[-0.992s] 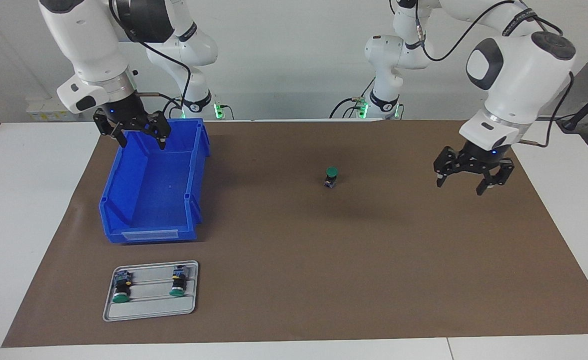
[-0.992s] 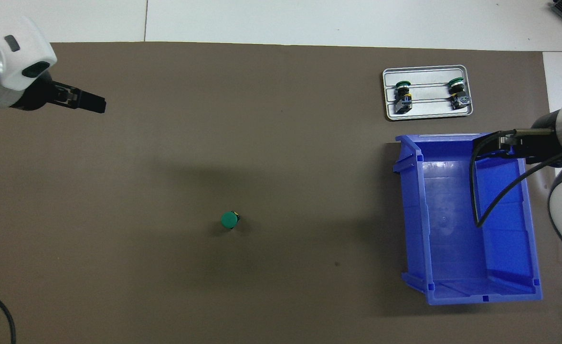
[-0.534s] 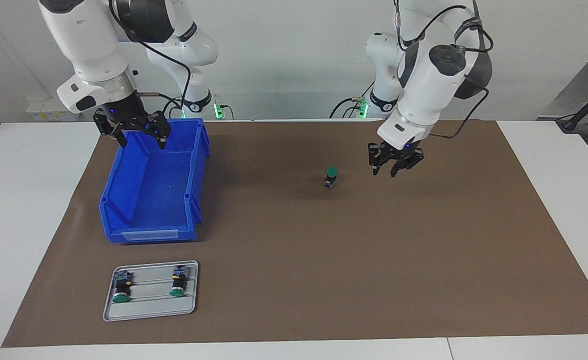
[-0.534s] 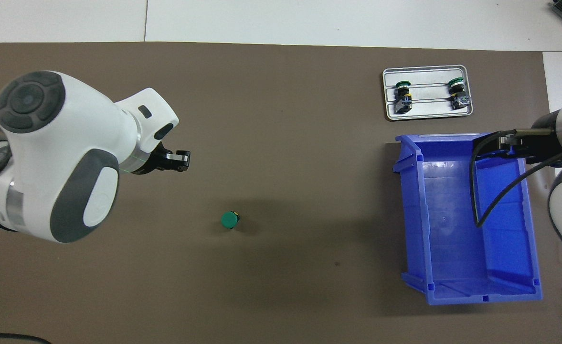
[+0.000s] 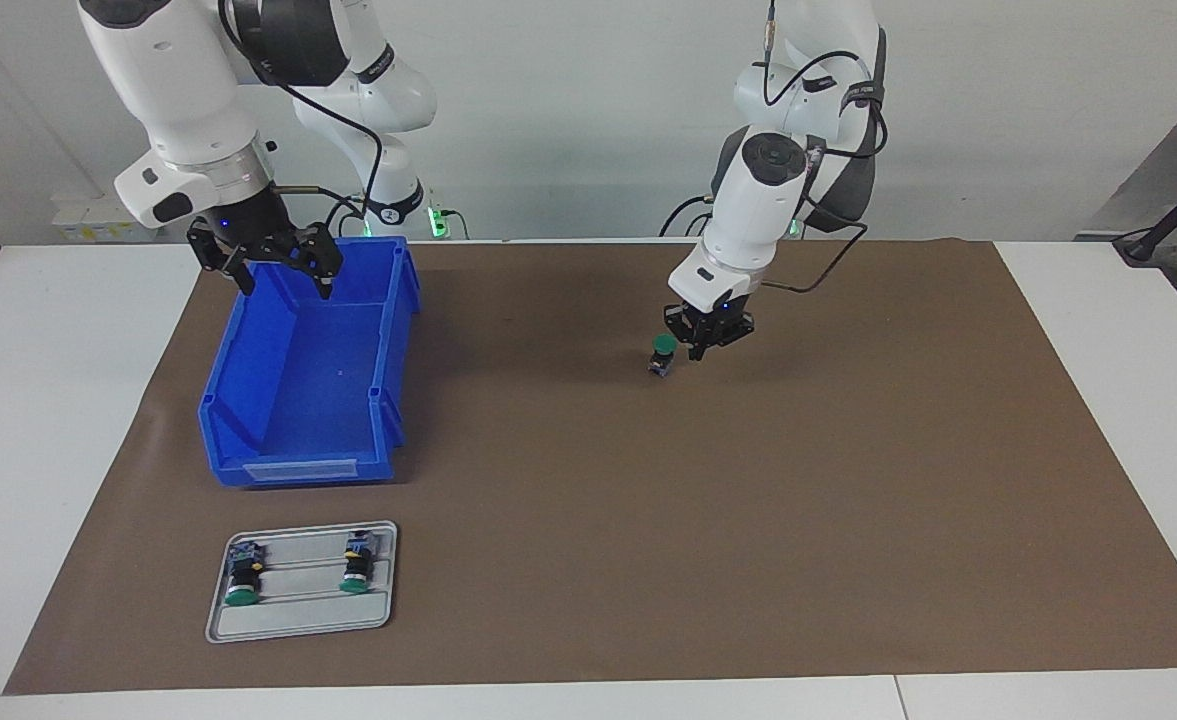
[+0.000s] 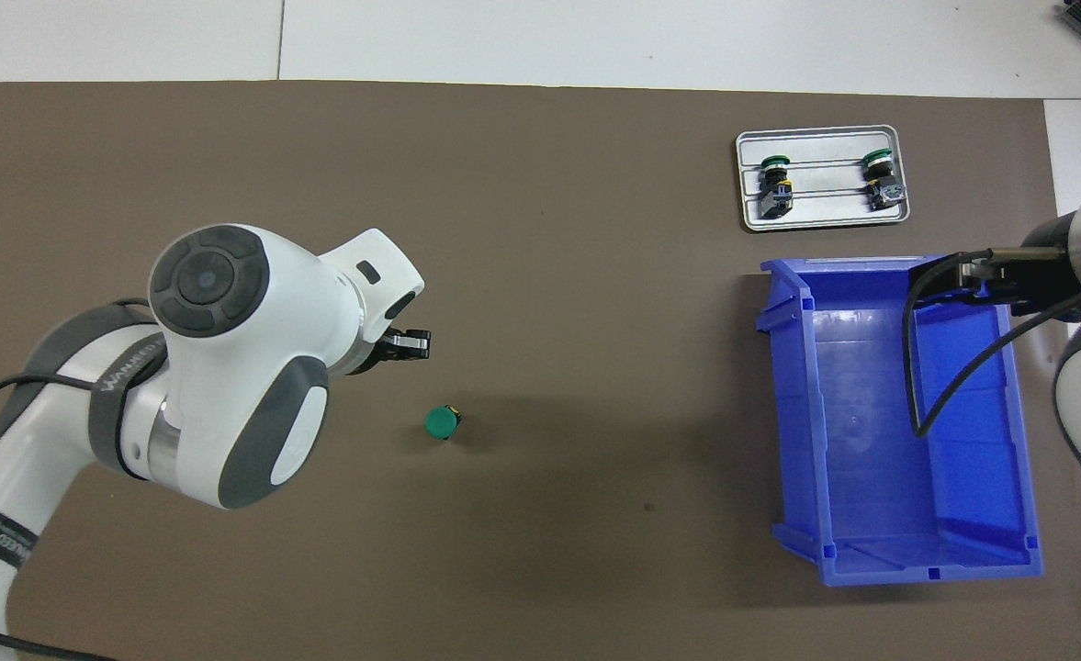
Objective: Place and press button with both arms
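Still short of the button (image 5: 662,352), left gripper (image 5: 700,349), fingertips together

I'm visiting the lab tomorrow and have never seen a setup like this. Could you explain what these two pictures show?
These are two white robot arms at a table covered by a brown mat. One picture looks at the robots from across the table; the other looks steeply down from above their own end, so the sides appear swapped.

On the mat stands a small button with a green cap. The left gripper, its fingers shut and holding nothing, is still short of the button, well above the mat. The right gripper, fingers open and empty, waits over the end of an empty blue bin that is farthest from the robots. Farther from the robots than the bin lies a grey tray holding two more buttons on their sides.
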